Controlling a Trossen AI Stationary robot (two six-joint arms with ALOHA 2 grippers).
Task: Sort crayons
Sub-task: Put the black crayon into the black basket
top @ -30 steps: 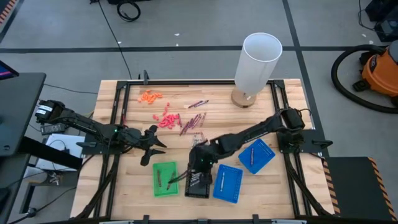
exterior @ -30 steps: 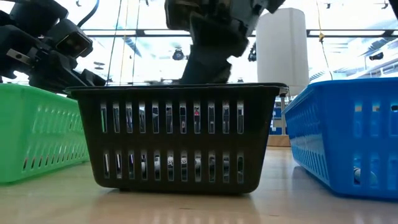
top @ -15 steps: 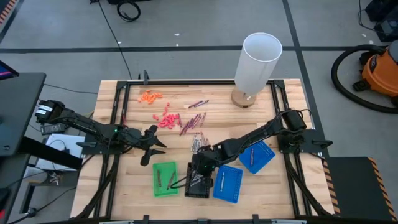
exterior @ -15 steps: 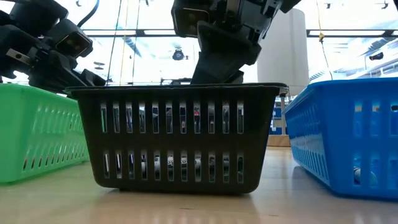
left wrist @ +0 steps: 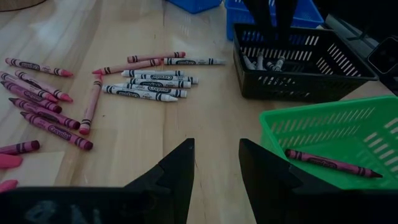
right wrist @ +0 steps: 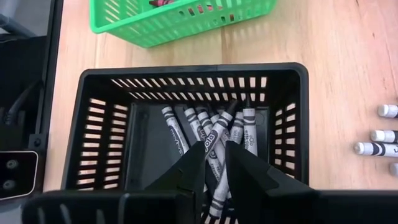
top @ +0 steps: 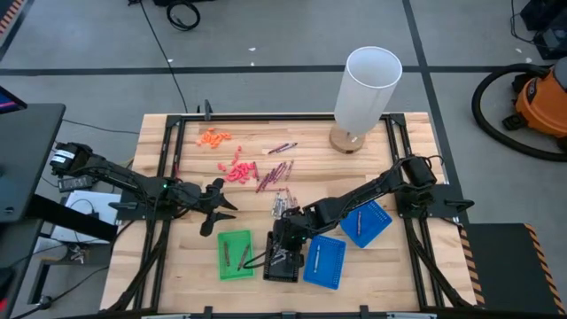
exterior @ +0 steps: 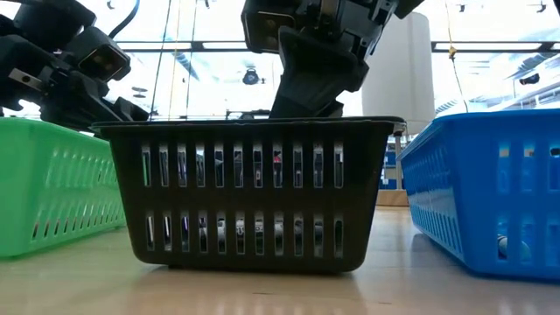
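The crayons (left wrist: pixel 149 84) are light, stiff, paper-wrapped sticks, likely to roll; each is best pinched across its middle; grey ones lie loose near the black basket (right wrist: pixel 93 149), more inside it. The right gripper (right wrist: pixel 214 165) hangs over that basket, fingers parted around a grey crayon (right wrist: pixel 214 152); whether it grips cannot be told. The left gripper (left wrist: pixel 214 165) waits open beside the green basket (left wrist: pixel 373 124); basket walls crowd any reach.

Wooden table (top: pixel 186 266) carries crayons (top: pixel 275 175), trays (top: pixel 235 254), tube (top: pixel 365 89)
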